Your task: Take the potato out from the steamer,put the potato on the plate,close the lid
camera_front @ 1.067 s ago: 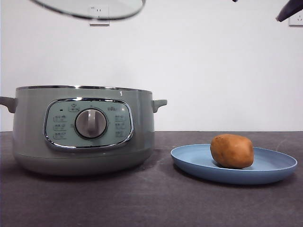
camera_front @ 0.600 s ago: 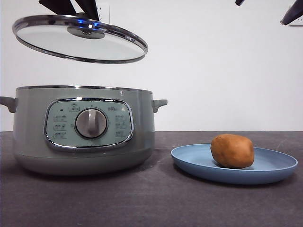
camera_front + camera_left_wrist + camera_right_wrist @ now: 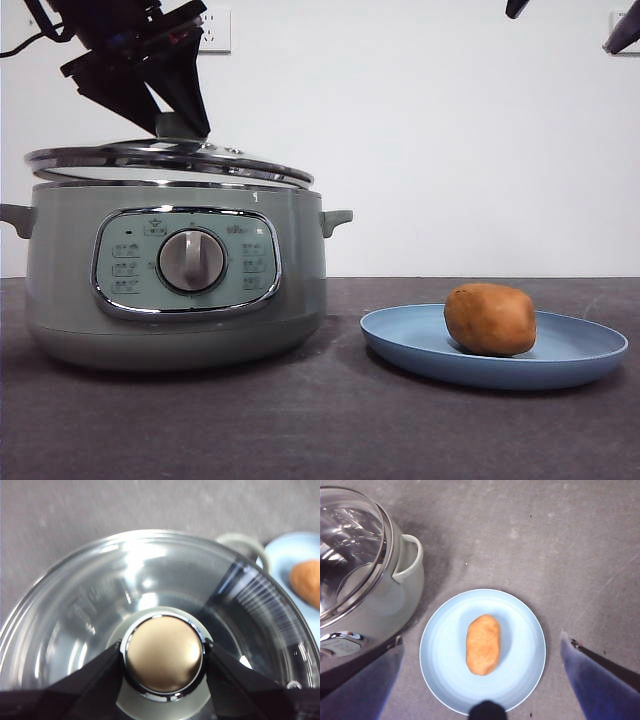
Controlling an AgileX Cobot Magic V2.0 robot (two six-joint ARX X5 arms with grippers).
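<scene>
- Dark grey table (image 3: 330, 420), white wall behind.
- Left gripper (image 3: 164, 656) clamped on lid (image 3: 165, 160) knob, just above steamer (image 3: 175, 275).
- Right gripper (image 3: 482, 680) spread wide, high over potato (image 3: 490, 319) on plate (image 3: 590, 352).

The left pincer (image 3: 163, 655) is held pointing down from the upper left of the front view (image 3: 165, 105), its two black jaws clamped on either side of the lid's knob (image 3: 163, 653). The right pincer (image 3: 482, 680) is held high at the upper right, seen in the front view only as two dark tips (image 3: 570, 25), with its jaws spread wide apart and nothing gripped between them.
</scene>
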